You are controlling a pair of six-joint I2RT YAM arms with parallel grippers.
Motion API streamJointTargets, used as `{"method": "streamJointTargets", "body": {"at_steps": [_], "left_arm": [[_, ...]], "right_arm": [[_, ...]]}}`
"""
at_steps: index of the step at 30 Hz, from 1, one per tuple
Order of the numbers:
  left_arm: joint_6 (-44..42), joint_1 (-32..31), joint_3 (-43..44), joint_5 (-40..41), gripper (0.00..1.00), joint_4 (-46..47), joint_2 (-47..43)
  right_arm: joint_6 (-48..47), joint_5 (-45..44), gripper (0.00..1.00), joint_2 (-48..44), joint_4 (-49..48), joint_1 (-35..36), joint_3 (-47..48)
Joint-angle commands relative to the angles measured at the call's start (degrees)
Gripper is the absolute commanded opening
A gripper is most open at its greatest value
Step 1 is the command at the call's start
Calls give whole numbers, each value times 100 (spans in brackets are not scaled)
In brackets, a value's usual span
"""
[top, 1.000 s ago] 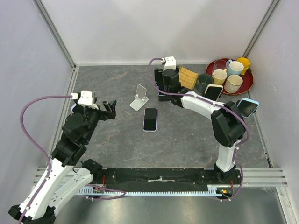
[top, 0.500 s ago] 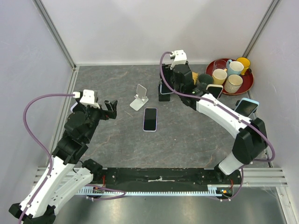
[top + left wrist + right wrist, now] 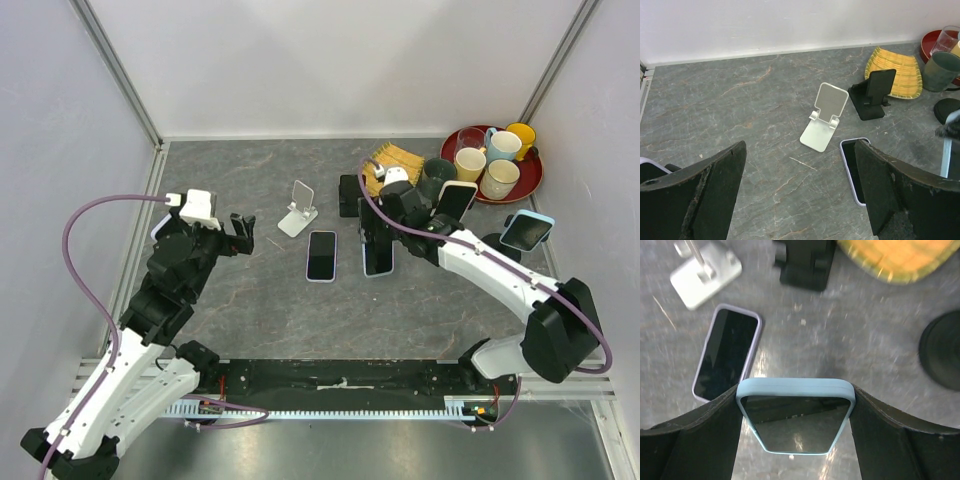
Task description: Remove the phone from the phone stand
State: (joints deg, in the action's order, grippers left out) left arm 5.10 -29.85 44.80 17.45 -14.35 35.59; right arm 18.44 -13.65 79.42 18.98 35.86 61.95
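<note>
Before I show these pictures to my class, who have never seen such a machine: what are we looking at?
Two robot arms stand at the edge of a grey marbled table. One picture looks down from above; the other two come from a camera on each wrist, so the dark shapes are that arm's own fingers. The right gripper clamps a phone in a light blue case. The left gripper is open and empty. On the table lie a phone in a lilac case, an empty white folding stand and an empty black stand.

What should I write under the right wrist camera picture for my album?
The right arm's fingers hold a light-blue phone over the table, a purple phone lying flat nearby.
</note>
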Motion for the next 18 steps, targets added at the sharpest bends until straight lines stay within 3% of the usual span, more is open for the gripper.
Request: {"method": "streamJointTargets", "body": {"at_steps": [1, 18], "left_arm": [[79, 31, -23, 4, 95, 257, 79], [52, 31, -24, 13, 95, 248, 97]], "right_arm": [[730, 618, 27, 144, 123, 27, -175], [2110, 495, 26, 2252, -35, 176, 783]]}}
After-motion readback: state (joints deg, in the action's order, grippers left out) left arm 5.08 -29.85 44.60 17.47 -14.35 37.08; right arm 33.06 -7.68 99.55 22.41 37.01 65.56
